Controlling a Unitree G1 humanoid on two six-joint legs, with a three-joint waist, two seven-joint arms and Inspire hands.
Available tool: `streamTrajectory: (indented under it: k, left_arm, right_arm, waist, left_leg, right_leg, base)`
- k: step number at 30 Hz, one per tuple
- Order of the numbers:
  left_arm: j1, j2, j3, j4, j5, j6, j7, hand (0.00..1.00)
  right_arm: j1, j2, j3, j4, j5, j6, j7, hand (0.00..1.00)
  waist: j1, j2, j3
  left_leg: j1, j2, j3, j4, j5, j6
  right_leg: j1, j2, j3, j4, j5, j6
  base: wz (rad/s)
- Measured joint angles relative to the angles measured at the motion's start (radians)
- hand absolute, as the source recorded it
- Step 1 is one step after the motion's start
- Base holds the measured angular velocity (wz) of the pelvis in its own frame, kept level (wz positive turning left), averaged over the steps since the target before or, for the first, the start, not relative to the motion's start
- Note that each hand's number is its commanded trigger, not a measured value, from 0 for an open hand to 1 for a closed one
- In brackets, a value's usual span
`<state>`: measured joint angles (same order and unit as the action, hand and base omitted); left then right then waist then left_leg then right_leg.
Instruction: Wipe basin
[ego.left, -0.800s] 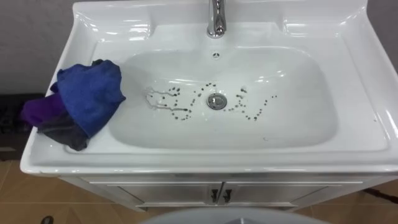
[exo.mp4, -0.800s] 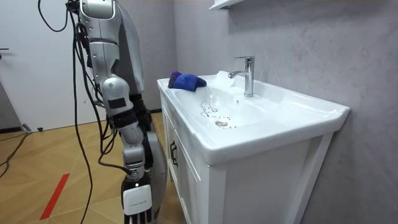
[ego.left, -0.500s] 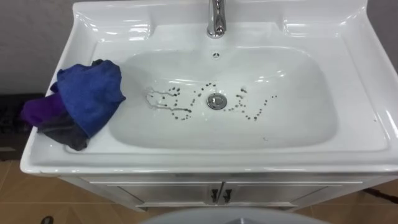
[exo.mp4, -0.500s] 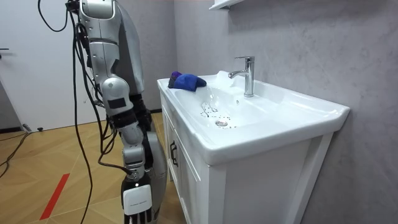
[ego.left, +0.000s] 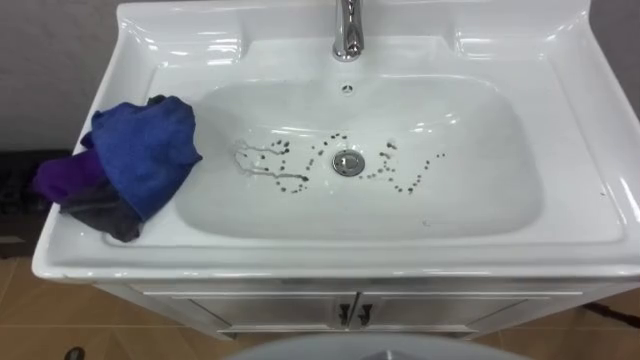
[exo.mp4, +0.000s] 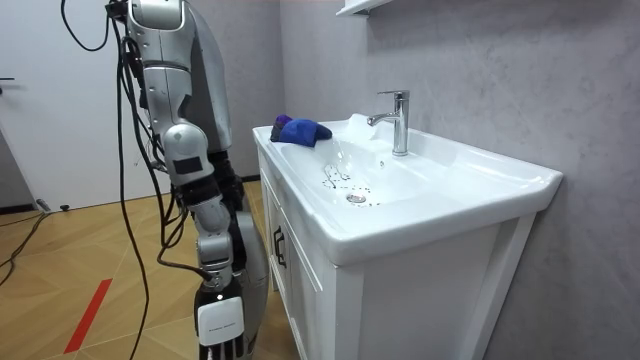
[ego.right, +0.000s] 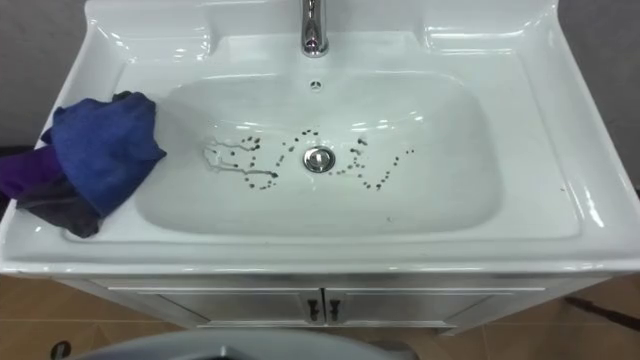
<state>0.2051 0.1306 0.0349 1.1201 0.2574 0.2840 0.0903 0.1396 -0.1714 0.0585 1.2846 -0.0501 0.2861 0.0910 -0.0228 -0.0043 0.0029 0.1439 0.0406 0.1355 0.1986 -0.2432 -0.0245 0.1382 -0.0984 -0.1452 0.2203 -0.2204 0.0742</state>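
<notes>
The white basin (ego.left: 400, 255) lies straight below me, with its bowl wet. Dark specks (ego.left: 290, 180) are scattered in a band to both sides of the drain (ego.left: 346, 163). A crumpled blue cloth (ego.left: 140, 155) lies on the basin's left rim, on top of purple and grey cloth, and overhangs the bowl's edge a little. In the room view I stand upright at the front of the basin (exo.mp4: 440, 200), the blue cloth (exo.mp4: 300, 130) at its far end. My right hand (exo.mp4: 222, 335) hangs low beside my leg, well away from the cloth.
A chrome tap (ego.left: 347, 30) stands at the back middle of the basin. Below the rim is a white cabinet with two door handles (ego.left: 350, 312). A grey wall runs behind the basin, and wooden floor (exo.mp4: 90, 260) spreads out behind me.
</notes>
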Motion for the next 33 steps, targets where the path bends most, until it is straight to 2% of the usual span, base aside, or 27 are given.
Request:
streamTrajectory:
  k: [8,15,21,24,26,30,33]
  left_arm:
    - [0.000,0.000,0.003,0.000,-0.021,-0.002,0.000,0.00]
    - [0.004,0.003,0.034,0.000,-0.171,-0.009,0.036,0.00]
    - [0.018,0.003,0.117,0.001,-0.319,-0.029,0.163,0.00]
    - [0.021,0.001,0.183,-0.005,-0.424,-0.043,0.240,0.00]
    - [0.032,0.004,0.241,-0.047,-0.483,-0.054,0.316,0.00]
    - [0.069,0.014,0.277,-0.126,-0.571,-0.084,0.434,0.00]
    - [0.081,0.019,0.289,-0.203,-0.630,-0.111,0.540,0.00]
  right_arm:
    - [-0.003,-0.002,-0.004,0.001,0.001,0.000,0.010,0.00]
    - [-0.010,-0.004,-0.002,0.002,0.049,-0.001,-0.007,0.00]
    - [-0.041,-0.005,-0.001,0.014,0.053,-0.002,-0.026,0.00]
    - [-0.038,-0.006,-0.001,0.032,0.082,-0.002,-0.047,0.00]
    - [-0.037,-0.009,-0.001,0.033,0.083,-0.004,-0.060,0.00]
    - [-0.042,-0.022,-0.002,0.025,0.076,-0.012,-0.079,0.00]
    - [-0.042,-0.025,0.000,0.025,0.079,-0.018,-0.111,0.00]
  waist:
    - [0.000,-0.001,0.0001]
    - [0.003,-0.001,0.0001]
    - [0.008,-0.002,0.0001]
    - [0.037,0.002,-0.0010]
    - [0.060,0.008,-0.0031]
    - [0.067,0.019,-0.0070]
    - [0.097,0.027,-0.0079]
  left_leg:
    - [-0.001,0.000,-0.001,0.002,0.000,0.000]
    - [-0.001,0.000,-0.002,0.001,0.000,0.000]
    - [-0.009,-0.001,-0.009,0.006,0.000,0.000]
    - [-0.011,-0.001,-0.013,0.006,0.000,0.000]
    - [-0.014,-0.002,-0.018,0.005,0.000,0.000]
    - [-0.027,-0.006,-0.046,0.007,0.002,-0.002]
    - [-0.027,-0.006,-0.058,0.006,0.004,-0.003]
  right_leg:
    - [0.000,0.000,-0.002,-0.001,0.000,0.000]
    - [0.003,-0.001,-0.008,-0.002,0.000,0.000]
    - [0.003,-0.002,-0.016,-0.008,0.000,0.000]
    - [0.001,-0.002,-0.021,-0.009,0.000,0.000]
    - [0.003,-0.002,-0.025,-0.016,0.000,0.000]
    - [0.005,-0.004,-0.055,-0.017,0.000,0.000]
    - [0.007,-0.004,-0.066,-0.018,0.000,0.000]
  base:
    - [0.00]
    - [0.00]
    - [0.02]
    - [0.03]
    - [0.06]
    - [0.19]
    - [0.11]
